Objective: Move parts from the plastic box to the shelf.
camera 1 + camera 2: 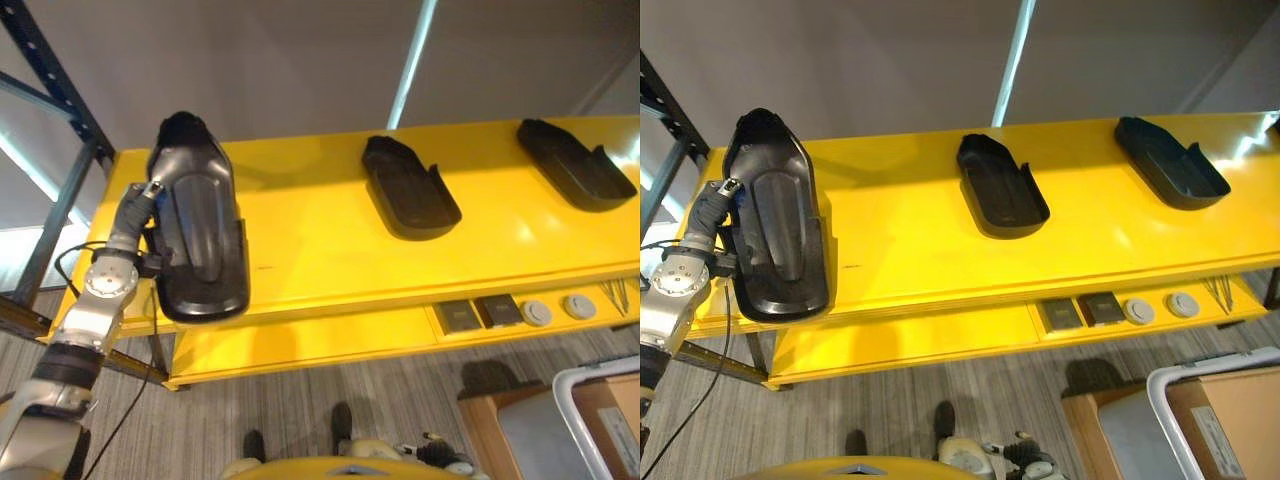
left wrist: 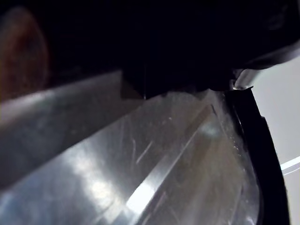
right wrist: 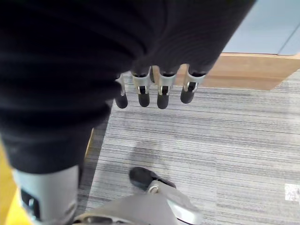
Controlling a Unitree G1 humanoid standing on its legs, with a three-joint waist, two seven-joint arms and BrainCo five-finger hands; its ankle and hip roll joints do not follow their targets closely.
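Shelf (image 1: 320, 250): yellow, running left to right, near edge toward the robot.
Part in hand (image 1: 195, 225): black moulded shell, at the shelf's left end, long axis running near to far, near end overhanging the near edge; whether resting on the surface or held just above, not clear.
Left hand (image 1: 135, 215): at the part's left side, pressed against its outer wall; fingers nearly closed, gripping the wall. Wrist view taken up by the part's glossy inner surface (image 2: 154, 168), very close.
Right hand (image 3: 159, 91): hanging low over the grey striped floor (image 3: 225, 140), well apart from the shelf, fingers relaxed and empty.
Placed parts: second black shell (image 1: 408, 188) at mid shelf, third (image 1: 574, 163) at the right end, both lying flat with long axes near to far, well apart.
Plastic box (image 1: 600, 420): grey-rimmed, low at near right.
Key relation: part lay right of the left hand, already lined up like its neighbours; likely needed sliding farther in before release.
Nearer arm: left.
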